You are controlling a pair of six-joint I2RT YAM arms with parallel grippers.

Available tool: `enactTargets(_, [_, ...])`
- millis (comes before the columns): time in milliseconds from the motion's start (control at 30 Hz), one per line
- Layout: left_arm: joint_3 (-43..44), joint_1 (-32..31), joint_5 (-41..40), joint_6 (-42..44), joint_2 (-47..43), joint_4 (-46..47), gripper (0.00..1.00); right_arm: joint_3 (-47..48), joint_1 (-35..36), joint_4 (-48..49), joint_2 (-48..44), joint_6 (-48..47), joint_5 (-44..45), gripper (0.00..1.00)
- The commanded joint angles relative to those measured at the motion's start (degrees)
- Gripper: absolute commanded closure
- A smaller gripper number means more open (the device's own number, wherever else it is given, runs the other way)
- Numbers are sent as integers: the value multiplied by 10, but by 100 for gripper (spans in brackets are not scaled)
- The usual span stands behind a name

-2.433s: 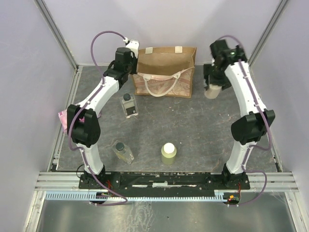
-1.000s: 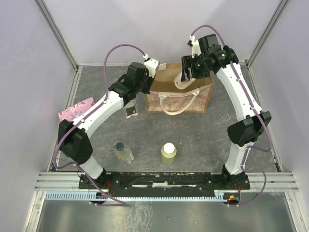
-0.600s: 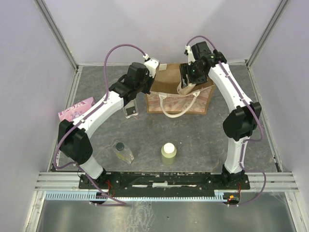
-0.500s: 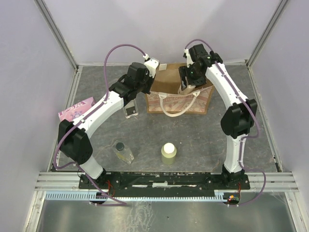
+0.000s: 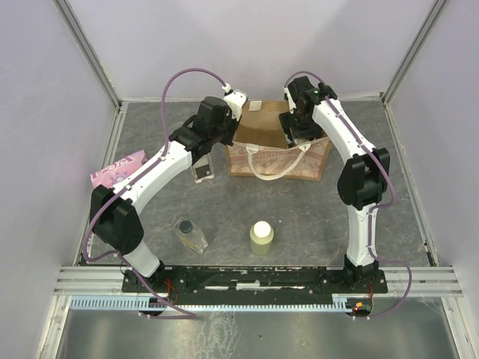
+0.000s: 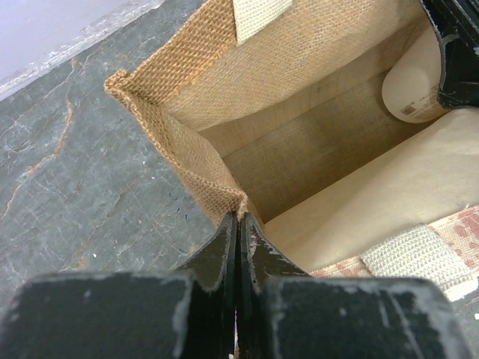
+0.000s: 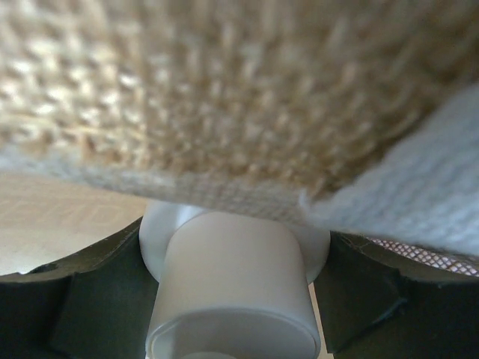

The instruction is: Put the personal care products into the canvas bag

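The canvas bag (image 5: 269, 158) stands at the back of the table, its mouth held open. My left gripper (image 5: 233, 126) is shut on the rim of the bag's left corner (image 6: 238, 208). Over the bag's mouth at its right end, my right gripper (image 5: 297, 129) is shut on the cream bottle (image 7: 232, 292), which hangs just inside the bag (image 6: 414, 81). One clear dark-capped bottle (image 5: 202, 171) lies partly under my left arm. Another clear bottle (image 5: 191, 234) and the yellow-green bottle (image 5: 261, 238) stand near the front.
A flat pink packet (image 5: 118, 167) lies by the left wall. The burlap rim and a cream handle (image 7: 224, 97) fill the upper part of the right wrist view. The bag's floor (image 6: 314, 157) is bare.
My right arm has swung left and lowered the cream bottle into the bag's mouth. The left arm and the bag have stayed put over the last second.
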Motion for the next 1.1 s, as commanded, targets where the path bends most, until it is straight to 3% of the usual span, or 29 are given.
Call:
enactTargets(0, [18, -4, -11, 22, -3, 3, 97, 9, -2, -43, -10, -14, 55, 100])
enactTargets(400, [2, -3, -23, 25, -5, 13, 97, -115, -7, 8, -40, -29, 30, 100])
enactTargets(667, [-4, -3, -29, 25, -12, 15, 97, -143, -7, 31, -34, -22, 10, 99])
enactTargets(767, [-6, -3, -29, 24, -13, 14, 97, -143, -7, 26, -26, -23, 4, 81])
enactTargets(967, [-9, -3, -28, 22, -16, 15, 97, -139, -7, 28, -48, -17, -1, 26])
enactTargets(1067, [-10, -3, -26, 22, -14, 16, 97, -118, -7, 21, -65, -17, 0, 18])
